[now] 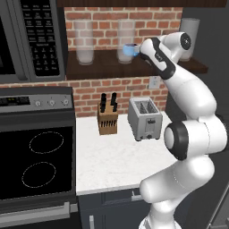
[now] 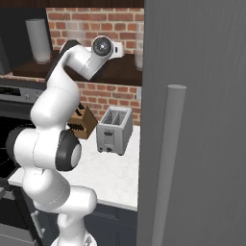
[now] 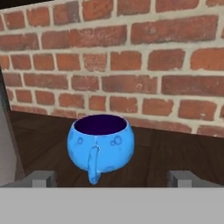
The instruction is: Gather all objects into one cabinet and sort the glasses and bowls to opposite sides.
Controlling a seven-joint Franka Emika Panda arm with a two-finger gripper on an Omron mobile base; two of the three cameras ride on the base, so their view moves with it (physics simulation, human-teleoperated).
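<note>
No text, brand or number can be read anywhere; the microwave keypad [image 1: 42, 38], above the stove control strip [image 1: 36, 102], carries rows of pale markings too blurred to make out; the strip's dark display is likewise unreadable.

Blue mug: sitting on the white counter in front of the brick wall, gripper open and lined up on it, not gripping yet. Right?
Wrong surface. The blue mug sits on the dark wooden shelf, not the white counter, as the hand view shows. The rest holds: brick wall behind it, gripper open and lined up on it, not gripping yet.
</note>
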